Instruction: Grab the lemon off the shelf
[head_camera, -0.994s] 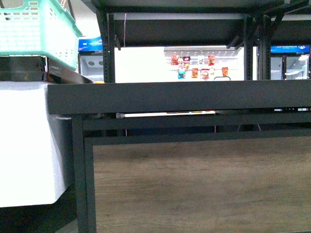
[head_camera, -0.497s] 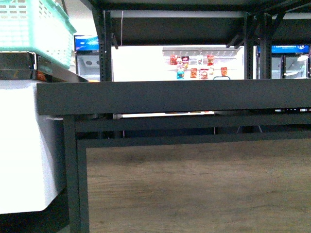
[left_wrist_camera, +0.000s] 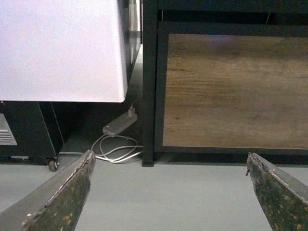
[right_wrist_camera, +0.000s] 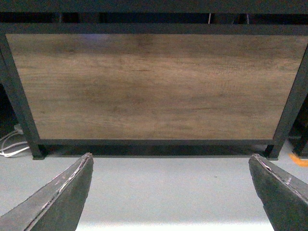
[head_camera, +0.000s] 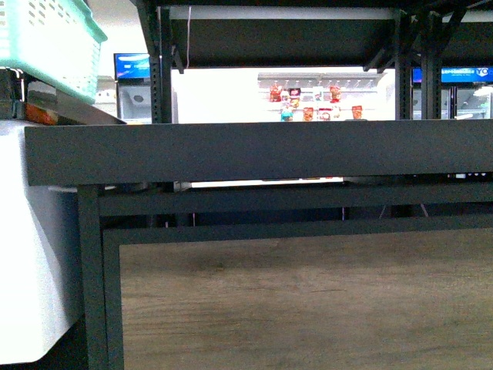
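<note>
- Store background: a bright white wall hung with small packets [head_camera: 312, 104] shows through the rack, between the tray rim and the tier above. A blue screen [head_camera: 129, 65] sits behind the left upright.
- Shelf [head_camera: 254, 150]: the black metal rack fills the front view. The front rim of a wide tray runs across at camera height. Perforated uprights [head_camera: 162, 69] rise to another dark tier overhead.
- Panel [head_camera: 308, 301]: a wood-grain board framed in black sits below the tray. Both wrist views also show it, down to the grey floor [left_wrist_camera: 168, 197].
- Lemon: position cannot be told. The tray is seen edge-on, so its rim hides whatever lies on it, and neither wrist view reaches the tray.
- Left gripper [left_wrist_camera: 168, 161]: the jaws are spread wide with nothing between them. It is held low, apart from the rack, and faces the shelf's left corner leg and the floor.
- Right gripper [right_wrist_camera: 171, 159]: the jaws are likewise spread wide and empty. It is held low and faces the middle of the panel, without touching it.
- Cabinet [head_camera: 31, 254]: a white unit stands just beside the shelf's left end. A teal basket [head_camera: 46, 35] sits higher up on that side.
- Power strip [left_wrist_camera: 118, 126]: it lies on the floor between the cabinet and the shelf leg, with a white cable [left_wrist_camera: 115, 153] looped beside it.
- Orange item [right_wrist_camera: 299, 160]: it lies on the floor by the right leg. Too little of it shows to identify.
</note>
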You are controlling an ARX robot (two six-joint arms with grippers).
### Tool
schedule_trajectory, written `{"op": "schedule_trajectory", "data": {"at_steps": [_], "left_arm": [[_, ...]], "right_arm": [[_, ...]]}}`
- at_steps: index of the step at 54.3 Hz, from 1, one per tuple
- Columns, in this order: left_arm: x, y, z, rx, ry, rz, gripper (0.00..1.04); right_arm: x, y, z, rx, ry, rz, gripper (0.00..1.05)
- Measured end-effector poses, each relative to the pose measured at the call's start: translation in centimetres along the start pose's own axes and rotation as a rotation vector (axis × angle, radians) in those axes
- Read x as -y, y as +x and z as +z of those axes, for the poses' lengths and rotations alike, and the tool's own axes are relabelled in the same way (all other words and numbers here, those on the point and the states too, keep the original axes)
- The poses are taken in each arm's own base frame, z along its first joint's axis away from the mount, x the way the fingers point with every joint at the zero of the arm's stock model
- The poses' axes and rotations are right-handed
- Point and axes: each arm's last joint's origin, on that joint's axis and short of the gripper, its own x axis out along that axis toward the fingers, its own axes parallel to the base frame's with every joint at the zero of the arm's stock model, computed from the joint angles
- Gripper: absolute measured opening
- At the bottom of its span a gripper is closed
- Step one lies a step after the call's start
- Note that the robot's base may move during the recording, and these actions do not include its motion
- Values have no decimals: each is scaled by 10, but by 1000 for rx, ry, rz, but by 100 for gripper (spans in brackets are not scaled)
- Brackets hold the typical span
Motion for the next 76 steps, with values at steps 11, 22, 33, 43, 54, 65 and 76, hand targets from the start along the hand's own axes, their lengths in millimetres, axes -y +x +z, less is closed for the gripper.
{"op": "schedule_trajectory", "data": {"at_steps": [11, 22, 33, 43, 54, 65, 76], "left_arm": [[0, 0, 0, 1, 0, 0, 97], [0, 0, 0, 0, 0, 0, 97], [0, 0, 0, 0, 0, 0, 97], [0, 0, 0, 1, 0, 0, 97], [0, 0, 0, 0, 0, 0, 97], [0, 0, 0, 0, 0, 0, 97], [0, 0, 0, -1, 0, -1, 97]], "right_arm": [[0, 0, 0, 0, 0, 0, 97], [0, 0, 0, 0, 0, 0, 97], [0, 0, 0, 0, 0, -1, 97], [0, 0, 0, 0, 0, 0, 97], [0, 0, 0, 1, 0, 0, 97], [0, 0, 0, 0, 0, 1, 97], [0, 0, 0, 0, 0, -2, 97]]}}
